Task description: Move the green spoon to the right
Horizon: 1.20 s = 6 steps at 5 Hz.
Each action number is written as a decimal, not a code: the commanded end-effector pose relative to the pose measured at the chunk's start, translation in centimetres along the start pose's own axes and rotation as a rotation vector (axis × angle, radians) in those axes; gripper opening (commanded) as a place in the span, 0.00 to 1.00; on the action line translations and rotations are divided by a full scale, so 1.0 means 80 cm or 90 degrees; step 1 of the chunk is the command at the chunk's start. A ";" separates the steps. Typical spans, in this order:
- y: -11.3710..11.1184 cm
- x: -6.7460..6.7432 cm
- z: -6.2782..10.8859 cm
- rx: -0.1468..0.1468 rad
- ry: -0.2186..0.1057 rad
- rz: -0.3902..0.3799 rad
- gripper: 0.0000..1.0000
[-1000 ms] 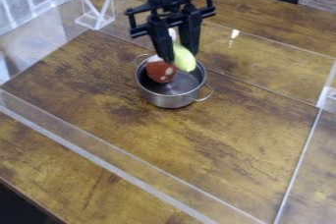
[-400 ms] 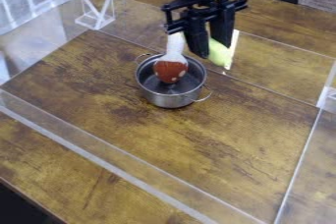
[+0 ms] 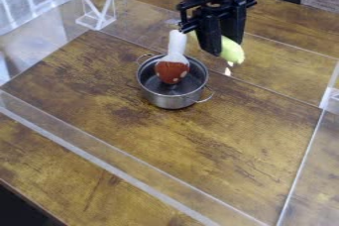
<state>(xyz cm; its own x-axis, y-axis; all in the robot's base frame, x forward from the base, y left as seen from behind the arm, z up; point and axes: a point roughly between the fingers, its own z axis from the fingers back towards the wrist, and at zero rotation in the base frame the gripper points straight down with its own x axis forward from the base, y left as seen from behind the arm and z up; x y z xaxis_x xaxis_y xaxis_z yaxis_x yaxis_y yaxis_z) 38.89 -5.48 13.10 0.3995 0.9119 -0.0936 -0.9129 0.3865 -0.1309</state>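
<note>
The green spoon [image 3: 232,51] hangs in the air with its rounded yellow-green end pointing down, to the right of the pot. My black gripper [image 3: 220,34] is shut on the spoon's handle, above the wooden table at the upper right of the camera view. The spoon's upper end is hidden behind the fingers [image 3: 212,30].
A metal pot [image 3: 172,81] stands on the wooden table [image 3: 119,121] with a white-handled, red-ended utensil [image 3: 173,56] leaning in it. Clear plastic walls [image 3: 294,185] ring the table. A white wire stand [image 3: 95,12] sits at the back left.
My gripper has carried the green spoon from above the pot to the right and slightly farther back. The pot and the white-handled utensil have stayed put.
</note>
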 end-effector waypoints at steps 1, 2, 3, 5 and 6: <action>-0.004 -0.008 0.006 -0.023 -0.024 0.014 0.00; -0.005 -0.008 -0.005 -0.024 -0.041 0.032 0.00; -0.011 -0.006 -0.007 -0.025 -0.050 0.020 0.00; -0.018 -0.002 -0.007 -0.025 -0.072 0.027 0.00; -0.022 -0.004 -0.009 -0.024 -0.084 0.042 0.00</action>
<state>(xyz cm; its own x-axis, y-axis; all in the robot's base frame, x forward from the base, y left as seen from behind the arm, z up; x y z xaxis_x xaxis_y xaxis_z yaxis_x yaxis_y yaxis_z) 40.00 -6.28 10.56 0.3187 0.9478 0.0126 -0.9420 0.3181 -0.1066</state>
